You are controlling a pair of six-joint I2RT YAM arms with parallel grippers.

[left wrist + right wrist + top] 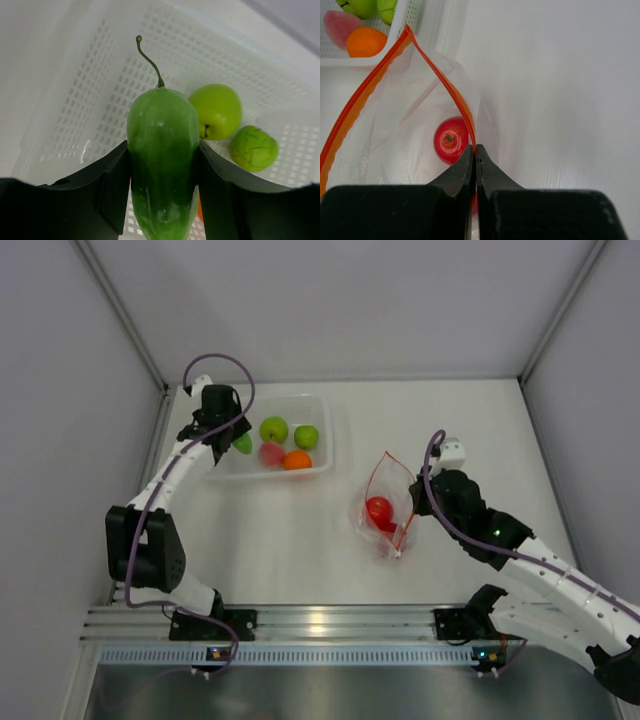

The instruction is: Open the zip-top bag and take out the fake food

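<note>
The clear zip-top bag (388,502) with its orange-red zipper strip (447,85) lies open right of centre. A red fruit (451,140) sits inside it, also visible in the top view (379,510). My right gripper (475,150) is shut on the bag's zipper edge and holds the mouth open. My left gripper (162,175) is shut on a long green pepper-shaped fruit (161,150) and holds it over the white tub (325,445). Two lime green fruits (216,111) (253,148), a pink one (271,453) and an orange one (297,461) lie in the tub.
The tub (75,100) has perforated white walls and stands at the back left of the table. Grey walls (60,390) close in the left, right and far sides. A metal rail (320,625) runs along the near edge.
</note>
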